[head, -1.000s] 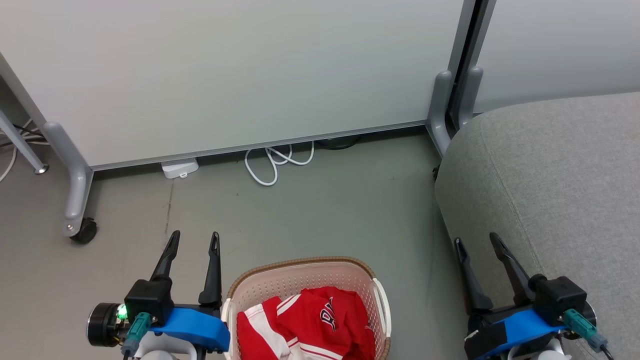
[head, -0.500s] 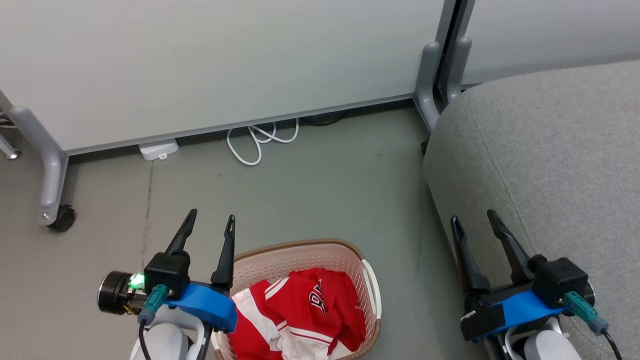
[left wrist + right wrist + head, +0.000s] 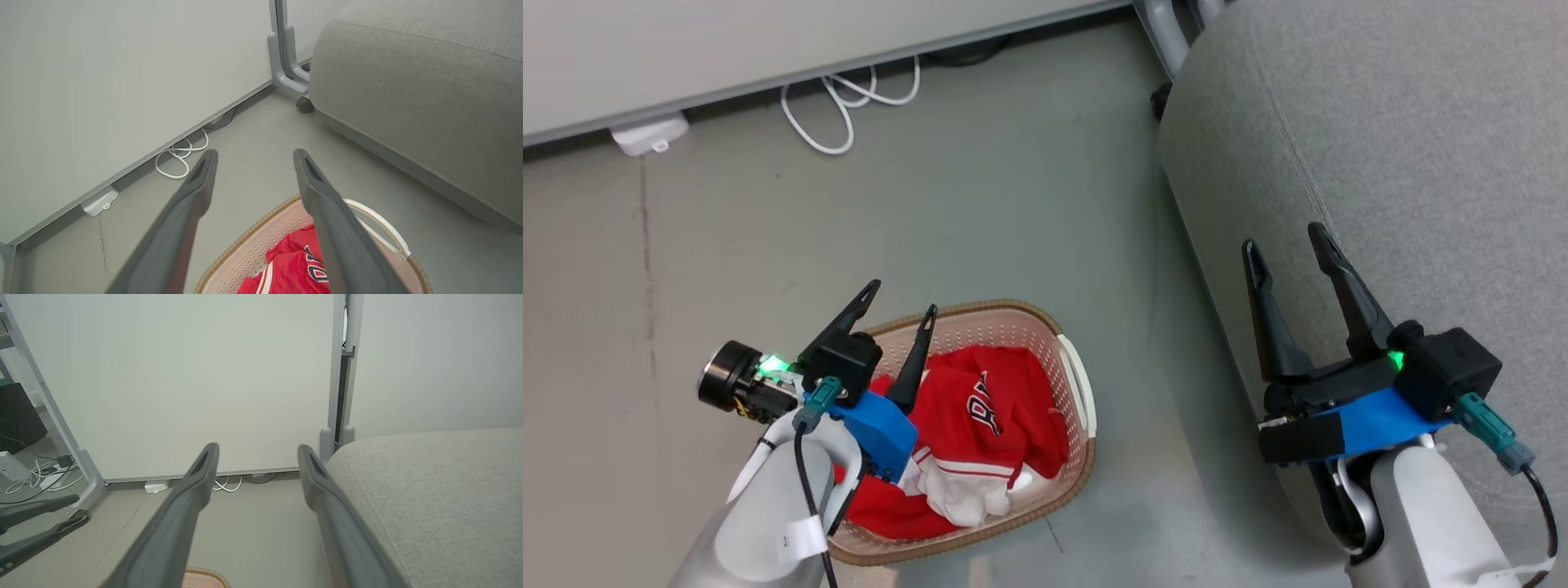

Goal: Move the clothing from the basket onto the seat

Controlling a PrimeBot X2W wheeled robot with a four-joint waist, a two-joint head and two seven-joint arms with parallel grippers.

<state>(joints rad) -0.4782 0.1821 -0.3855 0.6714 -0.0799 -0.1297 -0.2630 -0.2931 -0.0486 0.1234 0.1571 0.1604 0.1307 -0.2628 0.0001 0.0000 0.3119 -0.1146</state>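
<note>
On the floor (image 3: 1013, 204): basket (image 3: 1005, 325) stands beside the seat (image 3: 1405, 163), apart from it.
Clothing (image 3: 980, 416): heaped inside the basket, red with white panels and dark lettering.
Left gripper (image 3: 903, 296): above the basket's left rim, fingers spread, holding nothing.
Right gripper (image 3: 1281, 235): above the seat's edge that faces the basket, fingers spread, empty.
White cable (image 3: 849, 91): looped on the floor by the wall panel (image 3: 727, 41).

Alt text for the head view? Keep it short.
Red and white clothing lies heaped in a cream basket on a grey floor. The open left gripper hovers at its left rim; the open right gripper is over the edge of the grey seat.
</note>
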